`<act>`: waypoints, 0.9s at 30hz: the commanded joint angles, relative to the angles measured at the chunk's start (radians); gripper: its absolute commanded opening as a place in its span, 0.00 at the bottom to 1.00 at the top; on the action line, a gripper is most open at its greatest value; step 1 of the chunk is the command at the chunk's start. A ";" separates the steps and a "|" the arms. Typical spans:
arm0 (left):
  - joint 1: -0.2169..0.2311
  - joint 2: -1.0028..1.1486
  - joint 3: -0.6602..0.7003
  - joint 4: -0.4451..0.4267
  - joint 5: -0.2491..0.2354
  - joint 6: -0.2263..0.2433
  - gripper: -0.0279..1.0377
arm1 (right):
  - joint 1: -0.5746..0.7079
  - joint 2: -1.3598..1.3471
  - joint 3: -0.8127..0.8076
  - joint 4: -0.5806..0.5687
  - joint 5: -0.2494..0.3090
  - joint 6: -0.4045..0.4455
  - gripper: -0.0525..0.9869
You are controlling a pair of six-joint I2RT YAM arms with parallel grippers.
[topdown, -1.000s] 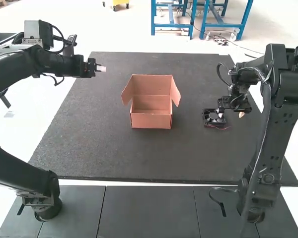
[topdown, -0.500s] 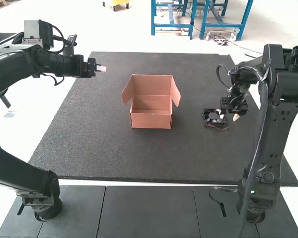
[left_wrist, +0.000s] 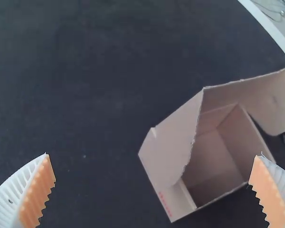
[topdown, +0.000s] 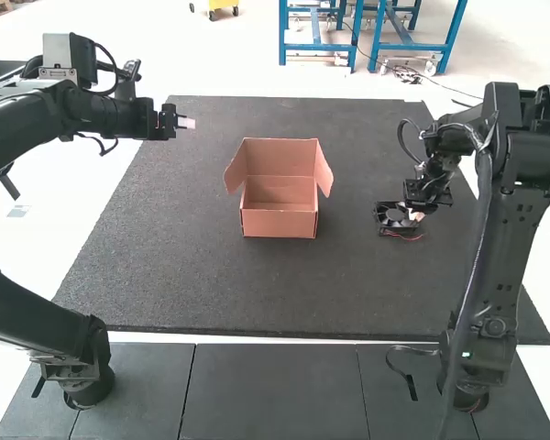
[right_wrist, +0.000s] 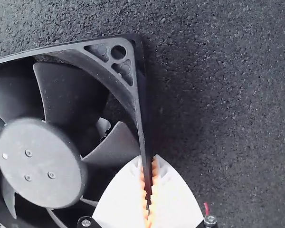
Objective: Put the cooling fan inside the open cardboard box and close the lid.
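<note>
Currently right gripper (right_wrist: 147, 186) pinching thin rim of square black fan (right_wrist: 42, 156), left gripper (topdown: 185, 122) agape

Cooling fan (topdown: 392, 216), right of centre: black; wire (right_wrist: 205, 207) possibly red. Cardboard box (topdown: 279, 197): plain tan. Mat (topdown: 165, 266): speckled charcoal. Right gripper (right_wrist: 147, 166): white ribbed, orange pads (right_wrist: 144, 190).

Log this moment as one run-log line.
fan: on mat right of box | right pincer: shut on fan's frame | left pincer: open, above mat's far-left part | box: lid open
</note>
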 commanded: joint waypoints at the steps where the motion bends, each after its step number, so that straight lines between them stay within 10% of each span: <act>1: 0.008 -0.025 0.036 0.005 -0.007 -0.003 0.93 | 0.005 0.015 0.037 -0.010 -0.034 -0.010 0.03; 27: -0.019 -0.023 -0.087 0.077 -0.060 0.000 0.93 | -0.014 -0.459 0.053 -0.221 -0.284 -0.013 0.03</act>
